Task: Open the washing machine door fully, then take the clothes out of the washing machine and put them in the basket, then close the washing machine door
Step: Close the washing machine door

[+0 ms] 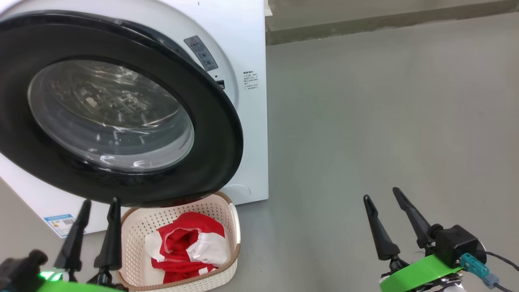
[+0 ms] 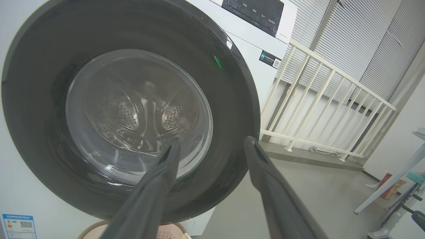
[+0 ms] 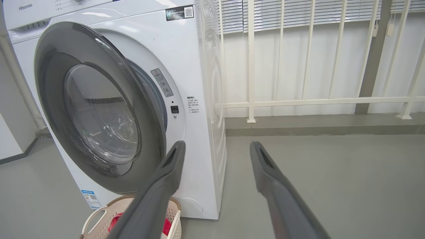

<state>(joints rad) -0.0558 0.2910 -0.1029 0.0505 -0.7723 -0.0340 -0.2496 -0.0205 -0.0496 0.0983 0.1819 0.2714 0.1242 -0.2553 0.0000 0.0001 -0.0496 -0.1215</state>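
Left pincer (image 1: 101, 201), fingers apart and empty, hovers just before the lower rim of the door (image 1: 219, 134). The door stands ajar, its glass facing that pincer and its free edge toward the right pincer (image 1: 381, 194), likewise spread and empty. Beside the left pincer, the basket (image 1: 235, 227) holds the clothes (image 1: 190, 239), its long side apparently running along the washing machine's front. A glancing push could slip off the glossy rim, leaving the door unlatched.

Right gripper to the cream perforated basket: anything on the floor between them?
Nothing: in the head view, bare grey floor runs between the right gripper and the cream perforated plastic basket.
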